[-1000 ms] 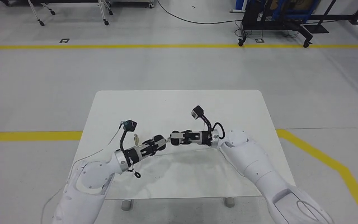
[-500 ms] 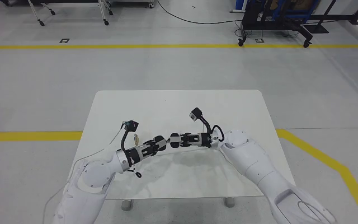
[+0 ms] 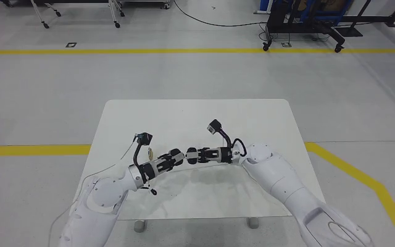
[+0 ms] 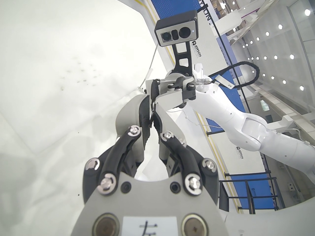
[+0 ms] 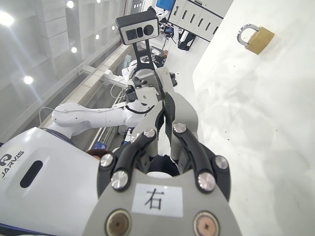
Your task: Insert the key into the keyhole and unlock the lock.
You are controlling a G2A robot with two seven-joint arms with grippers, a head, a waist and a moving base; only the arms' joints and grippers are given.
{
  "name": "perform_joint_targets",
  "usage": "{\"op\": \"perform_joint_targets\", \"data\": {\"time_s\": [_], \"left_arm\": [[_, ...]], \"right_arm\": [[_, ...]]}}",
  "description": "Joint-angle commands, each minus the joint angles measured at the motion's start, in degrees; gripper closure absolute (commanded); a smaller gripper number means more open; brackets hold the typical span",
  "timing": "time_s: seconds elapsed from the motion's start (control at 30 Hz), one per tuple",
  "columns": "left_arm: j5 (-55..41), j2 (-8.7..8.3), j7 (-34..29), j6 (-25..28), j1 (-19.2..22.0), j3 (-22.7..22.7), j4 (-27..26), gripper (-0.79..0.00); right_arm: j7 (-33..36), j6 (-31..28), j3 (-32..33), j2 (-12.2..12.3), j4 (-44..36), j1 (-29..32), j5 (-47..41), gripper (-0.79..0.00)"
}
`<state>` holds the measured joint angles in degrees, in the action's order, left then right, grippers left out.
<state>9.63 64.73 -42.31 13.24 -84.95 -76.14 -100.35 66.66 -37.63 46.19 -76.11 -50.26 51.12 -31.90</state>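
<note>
Your grey left gripper (image 4: 151, 117) and right gripper (image 5: 165, 109): each pinched together, tips meeting above the white table (image 3: 259, 117), contents indiscernible; brass padlock (image 5: 257, 39), silver shackle, flat on that table, apart.

The right claw (image 3: 189, 153) was drawn slightly toward the left claw (image 3: 179, 155) — the gap between their tips was narrowed.

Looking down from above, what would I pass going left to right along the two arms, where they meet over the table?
lock → left gripper → right gripper → right arm's camera
</note>
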Motion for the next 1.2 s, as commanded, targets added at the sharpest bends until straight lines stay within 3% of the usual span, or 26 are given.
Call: {"op": "perform_joint_targets", "data": {"time_s": [0.0,0.13,0.3,0.4,0.6,0.7,0.73,0.8,1.17], "left_arm": [[0.28,-0.10,1.29,-0.07,0.03,-0.78,0.08,-0.785],[2.15,-0.75,3.57,-0.02,-0.77,-5.65,-0.61,-0.785],[13.82,-1.99,6.37,0.89,-4.49,-12.86,-4.36,-0.785],[22.63,-2.56,6.92,1.91,-6.87,-14.85,-5.96,-0.785],[38.70,-2.49,10.84,-0.66,-7.16,-9.88,-2.43,-0.785],[44.31,-2.15,13.35,-2.92,-5.66,-6.50,0.39,-0.646],[45.52,-2.05,13.97,-3.60,-5.06,-5.73,1.32,-0.548],[46.14,-1.83,14.10,-4.14,-3.94,-4.19,2.99,-0.453],[49.72,-1.19,12.82,-6.58,0.52,-0.25,7.28,-0.354]], "right_arm": [[-0.50,-0.50,0.05,0.25,-0.31,0.04,-0.78,0.000],[-2.72,-2.72,0.81,0.95,1.22,-0.08,-0.50,0.000],[-4.51,-4.50,1.62,1.63,2.56,0.02,0.11,0.000],[-4.51,-4.50,1.62,1.63,2.56,0.02,0.11,0.000],[-4.51,-4.50,1.62,1.63,2.56,0.02,0.11,0.000],[-4.51,-4.50,1.62,1.63,2.56,0.02,0.11,0.000],[-4.51,-4.50,1.62,1.63,2.56,0.02,0.11,0.000],[-4.51,-4.50,1.62,1.63,2.56,0.02,0.11,0.000],[-4.51,-4.50,1.62,1.63,2.56,0.02,0.11,0.000]]}}
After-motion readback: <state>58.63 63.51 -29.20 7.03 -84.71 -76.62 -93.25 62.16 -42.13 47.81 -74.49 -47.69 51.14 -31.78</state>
